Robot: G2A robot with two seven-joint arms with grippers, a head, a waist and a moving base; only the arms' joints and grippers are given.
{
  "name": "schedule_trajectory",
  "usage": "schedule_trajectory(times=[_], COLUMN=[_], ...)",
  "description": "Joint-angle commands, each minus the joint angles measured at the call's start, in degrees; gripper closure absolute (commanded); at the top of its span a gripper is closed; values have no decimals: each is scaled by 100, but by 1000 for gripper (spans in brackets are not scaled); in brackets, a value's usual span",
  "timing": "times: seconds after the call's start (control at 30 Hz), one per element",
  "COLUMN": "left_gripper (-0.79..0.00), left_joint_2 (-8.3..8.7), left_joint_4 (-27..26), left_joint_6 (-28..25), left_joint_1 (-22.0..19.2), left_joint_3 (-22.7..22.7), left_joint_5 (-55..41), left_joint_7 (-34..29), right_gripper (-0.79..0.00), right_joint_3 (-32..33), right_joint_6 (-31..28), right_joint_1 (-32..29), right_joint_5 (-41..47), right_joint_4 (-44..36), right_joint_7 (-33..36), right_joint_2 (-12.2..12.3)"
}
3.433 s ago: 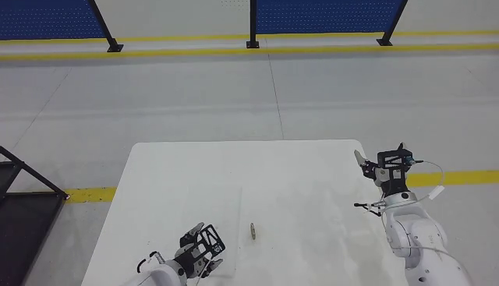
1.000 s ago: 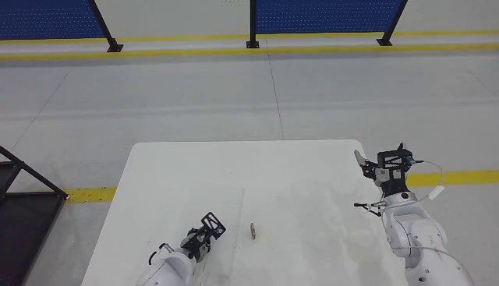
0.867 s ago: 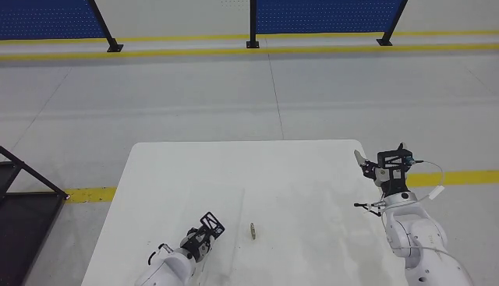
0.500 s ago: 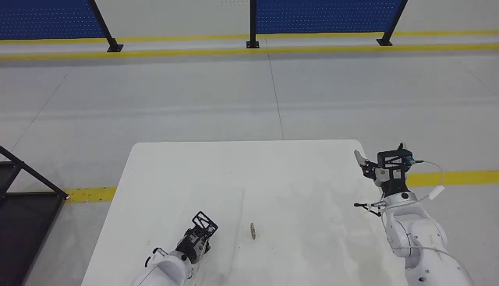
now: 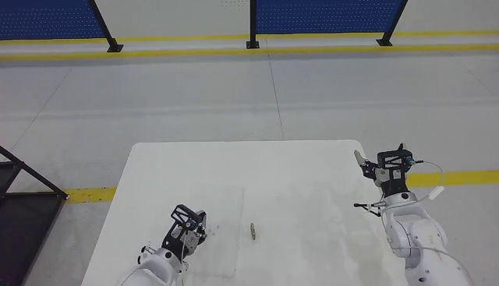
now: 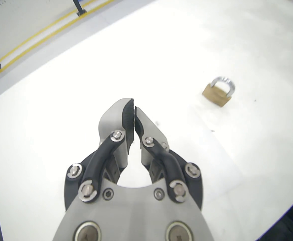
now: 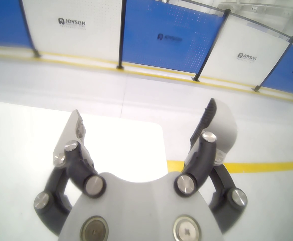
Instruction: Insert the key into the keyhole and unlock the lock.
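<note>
The brass padlock (image 6: 218, 94) stands upright on the white worktop (image 5: 296, 177), close to the near edge and about midway between the left and right edges, its steel shackle pointing up. The left claw (image 6: 134, 109) hangs over the worktop towards the near left corner, apart from the lock, its ribbed pads pressed tip to tip. The right claw (image 7: 142, 111) sits at the right edge near the far right corner, fingers spread wide.

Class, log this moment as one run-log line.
left claw: shut, above table | right claw: open, over table corner | brass padlock: on table, apart from both claws
</note>
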Motion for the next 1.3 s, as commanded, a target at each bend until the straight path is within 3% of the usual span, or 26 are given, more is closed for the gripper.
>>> schedule_trajectory(times=[0.0, 0.17, 0.33, 0.53, 0.83, 1.1, 1.27], left_gripper=[0, 0, 0, 0, 0, 0, 0], left_joint_2=[17, 62, 99, 122, 133, 133, 133], left_joint_4=[-162, -240, 107, 591, 690, 690, 690], left_joint_6=[-204, -815, -1550, -1990, -1998, -1998, -1998], left_joint_1=[24, 83, -22, -178, -196, -196, -196], left_joint_3=[-116, -415, -581, -602, -616, -616, -616], left_joint_5=[-91, -312, -488, -394, -220, -220, -220], left_joint_7=[565, 2207, 3697, 4863, 4935, 4935, 4935], right_gripper=[-785, -785, -785, -785, -785, -785, -785], right_joint_3=[0, 0, 0, -232, -1228, -2491, -2987], right_joint_6=[0, 0, 0, -547, -1637, -2130, -2047], right_joint_1=[0, 0, 0, -293, -1554, -1363, -933], right_joint_5=[0, 0, 0, 20, -805, -736, -294], right_joint_4=[0, 0, 0, -105, -722, -115, 312], right_joint_7=[0, 0, 0, -205, -373, -93, 190], right_joint_2=[0, 0, 0, -9, 1, -102, -206])
